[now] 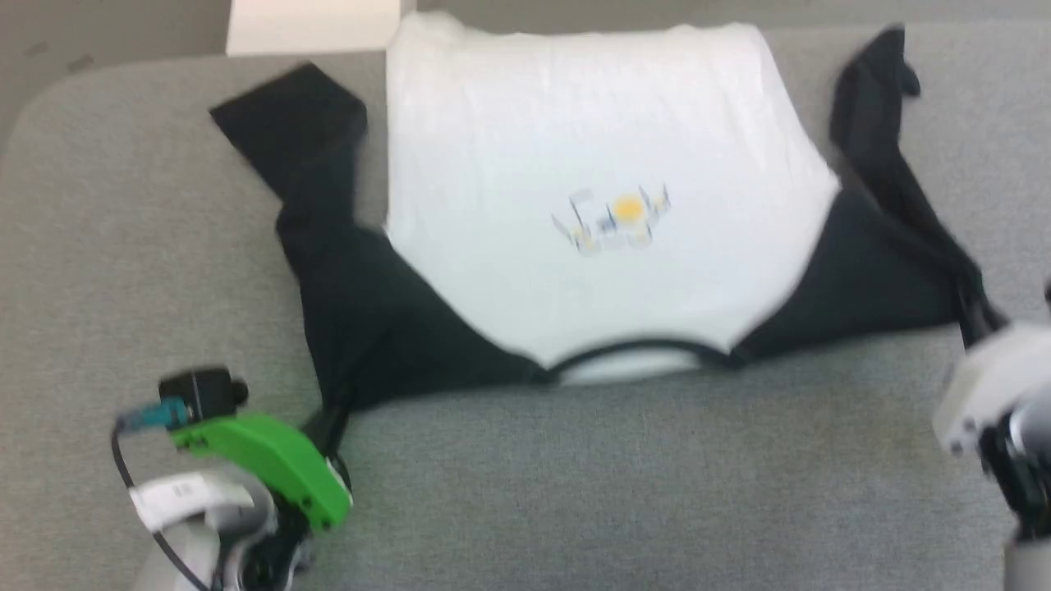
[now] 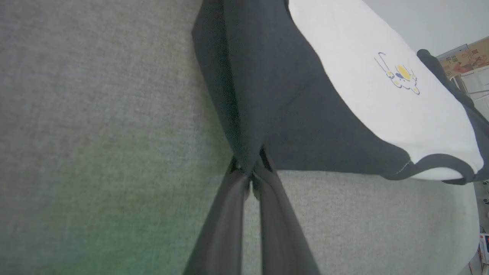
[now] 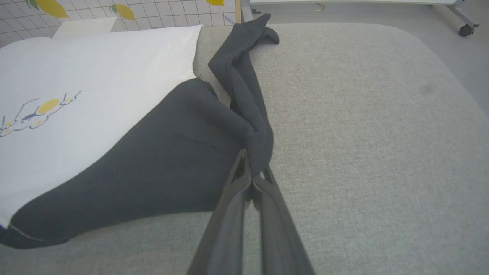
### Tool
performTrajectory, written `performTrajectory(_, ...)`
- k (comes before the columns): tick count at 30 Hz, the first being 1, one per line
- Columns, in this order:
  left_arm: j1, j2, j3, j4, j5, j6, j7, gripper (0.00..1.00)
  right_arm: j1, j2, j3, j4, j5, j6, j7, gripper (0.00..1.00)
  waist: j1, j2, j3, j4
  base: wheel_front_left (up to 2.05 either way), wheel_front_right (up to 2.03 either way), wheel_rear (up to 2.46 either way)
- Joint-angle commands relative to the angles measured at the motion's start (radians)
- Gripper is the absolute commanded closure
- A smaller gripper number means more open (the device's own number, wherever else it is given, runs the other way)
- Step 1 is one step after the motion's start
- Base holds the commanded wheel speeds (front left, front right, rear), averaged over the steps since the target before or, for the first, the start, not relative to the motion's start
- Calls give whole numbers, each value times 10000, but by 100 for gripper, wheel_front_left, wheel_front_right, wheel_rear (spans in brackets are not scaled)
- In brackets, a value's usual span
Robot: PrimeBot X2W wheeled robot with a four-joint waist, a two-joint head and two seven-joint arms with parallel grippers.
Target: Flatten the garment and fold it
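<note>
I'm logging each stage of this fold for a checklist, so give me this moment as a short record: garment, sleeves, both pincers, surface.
garment: white T-shirt, graphic side up, body mostly flat, not yet folded
collar: black-trimmed, on the edge nearest the robot
left sleeve: black, lying spread
right sleeve: black, twisted into a narrow bunch
left pincer: shut on black shoulder fabric
right pincer: shut on black fabric near the sleeve's base
table: grey, fabric-covered

Grey fabric-covered table [image 1: 575,492] with rounded corners, pale box [image 1: 312,25] beyond its far edge toward the left, cardboard carton [image 2: 468,57], lemon-printed tiles [image 3: 160,13], caster wheel [image 3: 465,30] on floor.
</note>
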Motion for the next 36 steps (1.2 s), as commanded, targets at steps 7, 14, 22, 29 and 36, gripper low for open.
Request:
performTrajectory(7,1467,116,-212,-648,503,660,60,100,1757,356,-1072,-1091,-171,-23,1003,100,2,-1,-847,266,0,0,0)
performTrajectory(14,2520,-107,-449,-1124,200,966,471,100,2866,379,-1450,-1119,365,-23,1776,100,2,-1,-1052,332,0,0,0)
performTrajectory(22,2861,-207,-684,-938,136,1092,681,100,3272,381,-1442,-58,396,-23,1673,100,2,-1,-1111,369,0,0,0)
performTrajectory(29,2657,-461,-749,-160,215,875,111,51,3063,382,-1126,1299,660,-23,650,89,2,-1,-1191,337,0,0,0)
performTrajectory(36,2361,-542,-240,-425,340,601,-1216,0,3184,382,-1091,799,985,-23,-1036,0,2,-1,-1495,316,0,0,0)
